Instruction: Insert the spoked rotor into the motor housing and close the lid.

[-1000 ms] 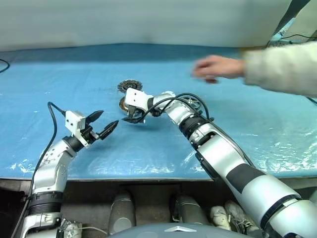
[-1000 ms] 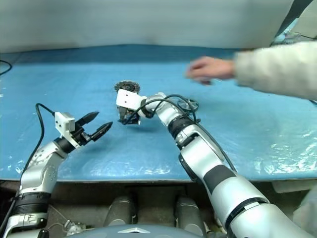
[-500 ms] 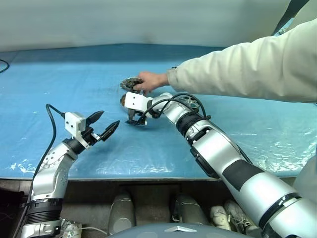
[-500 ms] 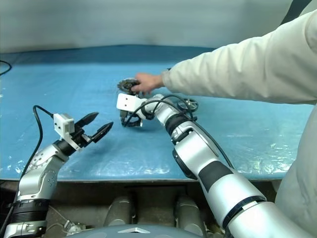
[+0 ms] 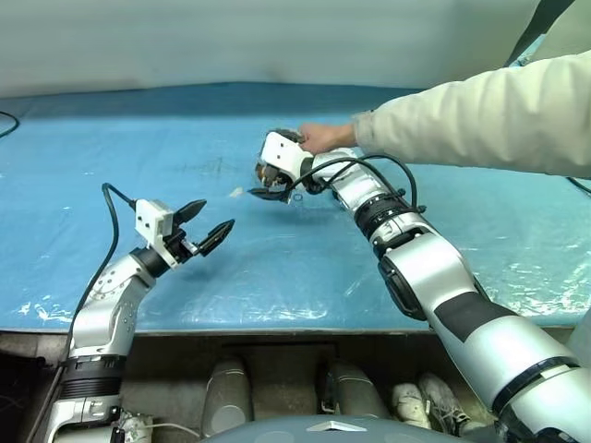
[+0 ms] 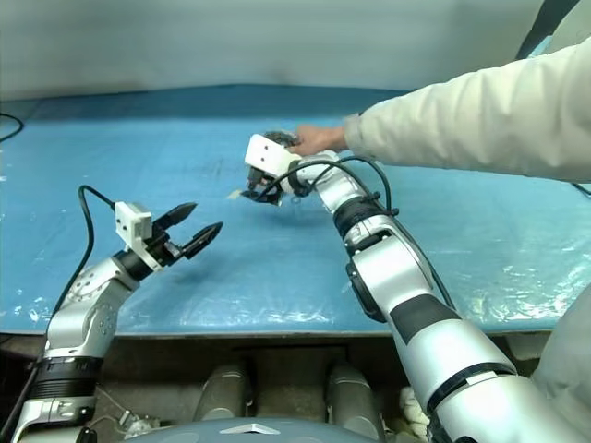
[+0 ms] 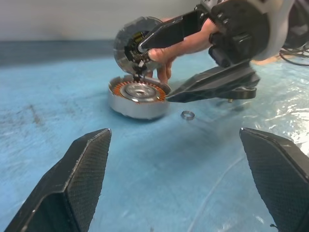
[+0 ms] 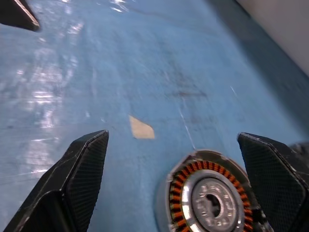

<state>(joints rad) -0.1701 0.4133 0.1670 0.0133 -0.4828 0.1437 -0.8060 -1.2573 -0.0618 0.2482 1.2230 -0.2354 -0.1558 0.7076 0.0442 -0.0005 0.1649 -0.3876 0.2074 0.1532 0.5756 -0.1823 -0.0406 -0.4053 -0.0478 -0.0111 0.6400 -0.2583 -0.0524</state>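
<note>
The motor housing (image 7: 138,97) sits on the far table (image 5: 111,157), just below the right jaws (image 5: 268,189), which gape wide and empty. A person's hand (image 7: 176,48) holds the lid (image 7: 133,43) tilted above it. The left jaws (image 5: 208,226), wide too, hover nearer, leftward.

- A lab or workshop test bench: a blue plastic sheet (image 5: 185,268) covers the table across the frame's middle.
- Plain grey wall (image 5: 231,37) along the top.
- Loose cables (image 5: 554,66) upper right.

two black fingers (image 8: 72,188) stand wide apart over a blue table cover (image 8: 120,63). between them lies the motor housing (image 8: 210,193), copper windings ringing its silver centre. a small pale scrap (image 8: 141,128) lies near it.
</note>
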